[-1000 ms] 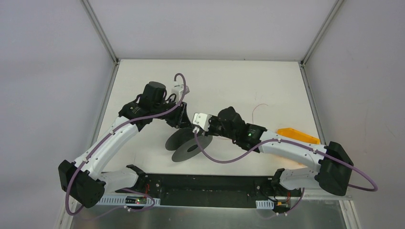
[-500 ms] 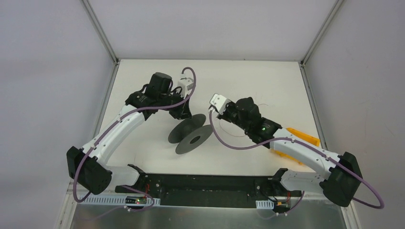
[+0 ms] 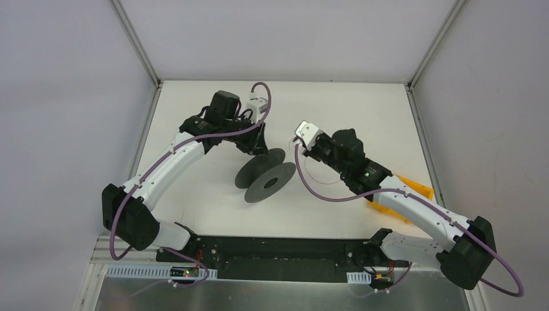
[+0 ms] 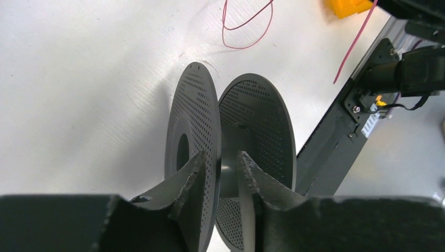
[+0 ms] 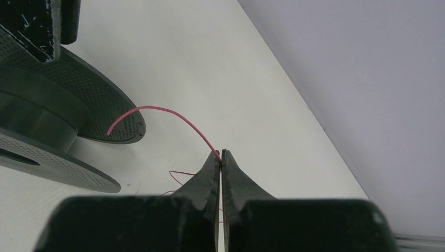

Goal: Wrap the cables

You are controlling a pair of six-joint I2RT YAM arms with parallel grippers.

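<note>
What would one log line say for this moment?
right gripper: shut on cable | left gripper: open astride spool flange | cable end: loose

White table [image 3: 362, 110], pale grey walls [image 3: 65, 97]

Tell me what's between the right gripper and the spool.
Only the wire. In the right wrist view it arcs from the right gripper, whose jaws pinch it, toward the spool, over bare table.

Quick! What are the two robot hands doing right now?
Left gripper: slightly open, straddling a flange of the dark grey perforated spool.
Right gripper: shut on the thin red wire.
</note>
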